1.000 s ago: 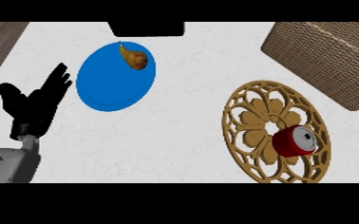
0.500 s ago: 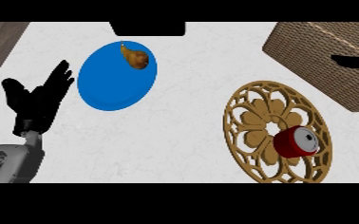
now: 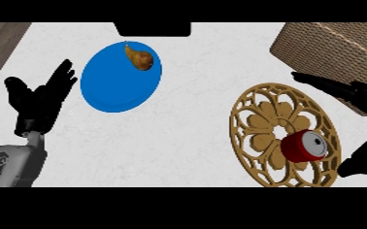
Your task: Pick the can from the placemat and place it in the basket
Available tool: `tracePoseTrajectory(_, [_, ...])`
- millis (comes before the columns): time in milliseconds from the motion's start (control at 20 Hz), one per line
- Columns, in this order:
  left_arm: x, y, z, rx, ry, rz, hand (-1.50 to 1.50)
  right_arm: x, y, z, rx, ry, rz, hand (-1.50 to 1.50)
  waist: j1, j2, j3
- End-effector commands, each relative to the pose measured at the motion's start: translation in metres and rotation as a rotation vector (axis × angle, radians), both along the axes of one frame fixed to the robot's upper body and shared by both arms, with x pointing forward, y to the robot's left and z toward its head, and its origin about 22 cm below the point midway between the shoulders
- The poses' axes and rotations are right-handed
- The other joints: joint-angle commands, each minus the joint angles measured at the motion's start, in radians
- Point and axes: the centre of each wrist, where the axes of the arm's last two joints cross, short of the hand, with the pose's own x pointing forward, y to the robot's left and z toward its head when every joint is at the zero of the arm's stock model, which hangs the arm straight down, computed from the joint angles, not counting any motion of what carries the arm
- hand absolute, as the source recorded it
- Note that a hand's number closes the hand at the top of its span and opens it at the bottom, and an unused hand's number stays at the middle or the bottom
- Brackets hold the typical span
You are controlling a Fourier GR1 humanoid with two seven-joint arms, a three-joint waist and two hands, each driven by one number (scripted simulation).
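A red can (image 3: 304, 146) with a silver top lies on the right part of a round golden openwork placemat (image 3: 267, 126). The woven basket (image 3: 319, 46) stands at the back right, above the placemat. My right hand (image 3: 337, 89) comes in from the right edge, open. Its straight fingers reach over the placemat's upper right rim, in front of the basket. Its thumb (image 3: 355, 162) shows lower down, just right of the can. The can sits apart from both. My left hand (image 3: 39, 99) rests open at the far left, fingers up.
A blue plate (image 3: 120, 80) lies at the back left with a brown pear (image 3: 141, 58) on its upper part. A black object (image 3: 153, 29) sits at the counter's far edge. White counter (image 3: 193, 140) stretches between plate and placemat.
My right hand has come into view from the right edge, fingers above the can and thumb beside it. The left hand has stayed where it was.
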Motion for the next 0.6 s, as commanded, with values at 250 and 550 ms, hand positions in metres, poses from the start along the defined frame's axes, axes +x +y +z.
tracePoseTrajectory(250, [0.010,0.010,0.003,-0.009,-0.008,0.002,0.00,0.029,0.013,-0.046,-0.146,0.041,0.029,-1.50,0.002,0.001,-0.001])
tracePoseTrajectory(550, [0.003,0.010,-0.013,-0.018,0.000,0.023,0.00,0.010,-0.017,-0.046,-0.133,0.053,0.044,-1.50,-0.005,-0.001,-0.001])
